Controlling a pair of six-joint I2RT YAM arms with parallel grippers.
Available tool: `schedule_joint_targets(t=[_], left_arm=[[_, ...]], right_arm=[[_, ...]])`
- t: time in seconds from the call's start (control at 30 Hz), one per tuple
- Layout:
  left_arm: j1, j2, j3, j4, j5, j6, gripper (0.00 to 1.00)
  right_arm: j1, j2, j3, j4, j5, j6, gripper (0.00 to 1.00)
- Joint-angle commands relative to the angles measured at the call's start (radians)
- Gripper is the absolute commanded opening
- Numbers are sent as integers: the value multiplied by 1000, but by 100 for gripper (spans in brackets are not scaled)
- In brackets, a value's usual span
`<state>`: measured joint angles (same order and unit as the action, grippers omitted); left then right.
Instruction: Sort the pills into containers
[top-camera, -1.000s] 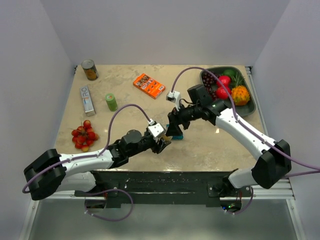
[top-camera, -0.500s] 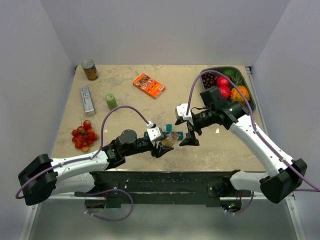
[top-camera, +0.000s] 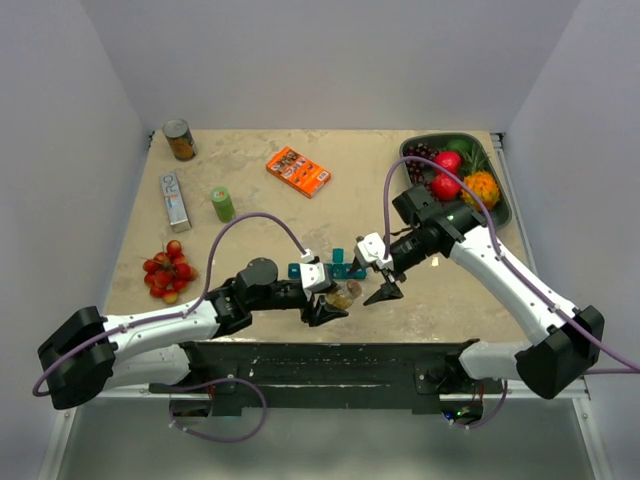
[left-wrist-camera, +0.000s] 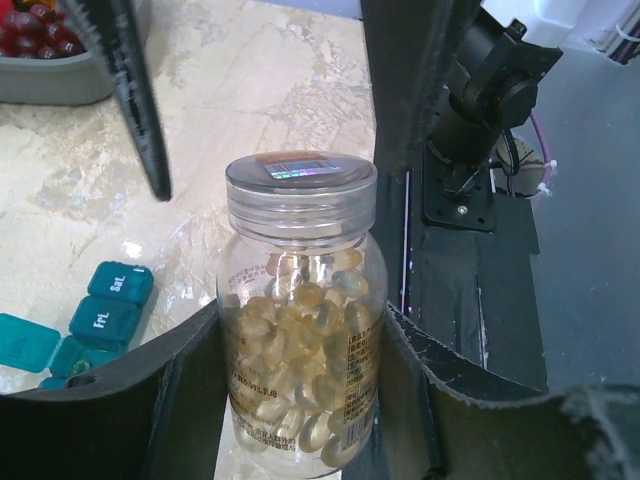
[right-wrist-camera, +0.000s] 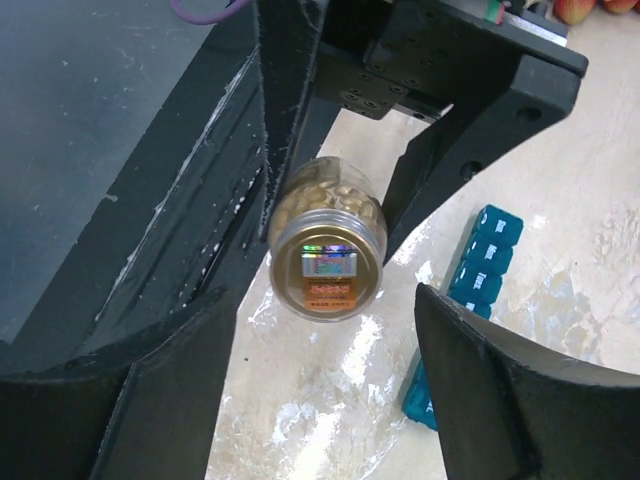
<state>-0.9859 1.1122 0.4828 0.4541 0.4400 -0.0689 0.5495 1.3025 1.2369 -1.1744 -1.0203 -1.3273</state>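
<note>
Since a second ago my right claw (top-camera: 382, 294) has left its spot over the organizer, moving a little to the right and closer to the near edge. My left claw (top-camera: 337, 304) has drawn a little nearer to the bases with its load.

From above, my left claw is clamped on a clear plastic pill bottle (top-camera: 348, 294) full of golden capsules, its cap pointing toward my right claw. The long teal-blue plastic pill organizer (top-camera: 343, 269) lies on the beige marbled tabletop (top-camera: 250, 235) just behind both claws, partly hidden by them. A dark grey tray of fruit (top-camera: 503, 217) sits at the far right, well apart.

Through my left wrist camera, my two pads press the bottle's sides below its shoulder. The clear cap, with a shiny sticker on top, is on. My right claw's fingers stand one on each side of that cap without touching it. The organizer shows at lower left. Its lids marked Sat and Fri are down, and the next one along looks flipped open.

Through my right wrist camera, the cap faces me between my right fingers. They are spread wide, with a gap on both sides, and hold nothing. The organizer lies on the table to the right of the bottle.
</note>
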Motion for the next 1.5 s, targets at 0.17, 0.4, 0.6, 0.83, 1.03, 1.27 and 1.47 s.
schedule_joint_targets(t=[0.17,0.4,0.6,0.83,1.03,1.27,1.47], left_arm=[[12,12,48,70,14,-35,0],[12,6,50,86,5,-49,0],[12,-3,56,57,-96,-34,0],[10,-8,60,132,-387,-20,0],[9,78,89,219,-573,-57,0],[16,124,25,268,-465,-80,0],[50,51,-52,275,-287,-108,0]], right_arm=[[20,-54,-56,102,-49,88,67],[33,-74,-99,192,-32,175,55],[44,-83,-129,290,-3,336,37],[49,-6,-159,516,184,931,10],[47,59,-113,535,155,1079,10],[33,49,-4,386,131,923,83],[-8,-28,21,303,149,775,99]])
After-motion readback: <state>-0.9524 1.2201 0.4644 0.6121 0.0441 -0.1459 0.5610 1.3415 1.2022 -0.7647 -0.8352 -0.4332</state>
